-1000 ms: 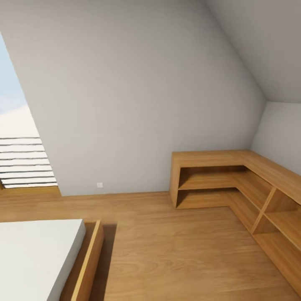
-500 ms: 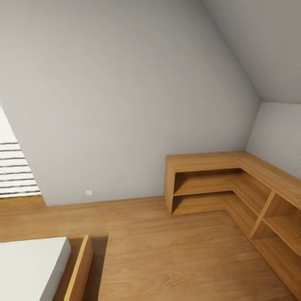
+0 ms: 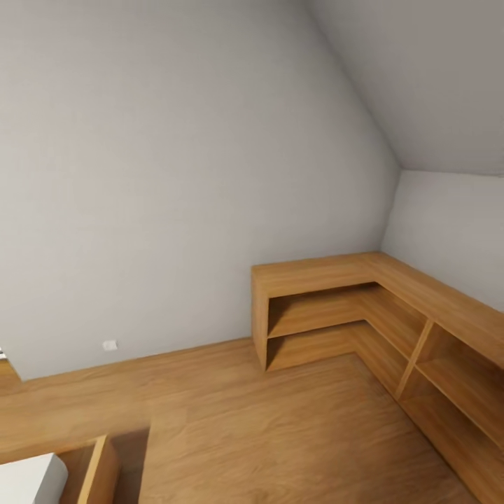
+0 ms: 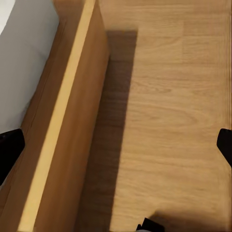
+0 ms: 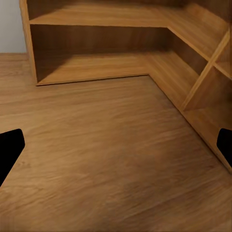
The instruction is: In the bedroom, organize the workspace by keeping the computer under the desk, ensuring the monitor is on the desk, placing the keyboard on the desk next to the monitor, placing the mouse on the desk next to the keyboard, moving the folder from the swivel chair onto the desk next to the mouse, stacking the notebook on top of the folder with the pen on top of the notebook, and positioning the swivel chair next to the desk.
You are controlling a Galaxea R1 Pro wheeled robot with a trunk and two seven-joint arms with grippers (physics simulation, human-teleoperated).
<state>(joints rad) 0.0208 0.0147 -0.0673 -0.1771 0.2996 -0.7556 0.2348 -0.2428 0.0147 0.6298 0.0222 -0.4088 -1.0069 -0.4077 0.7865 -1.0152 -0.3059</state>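
The head camera has been turned to the right, so the whole scene is seen shifted leftward and slightly changed in framing. The slatted window, seen at the left edge a second ago, has been carried out of view almost entirely. The white mattress [image 3: 28, 479] and its wooden bed frame [image 3: 94, 470] have been reduced to a small corner at the lower left. The L-shaped wooden shelf unit [image 3: 329, 308] is now seen nearer the middle of the picture. The wall outlet [image 3: 110, 345] is seen further left and lower. More of the sloped ceiling [image 3: 427, 84] is included at the upper right.
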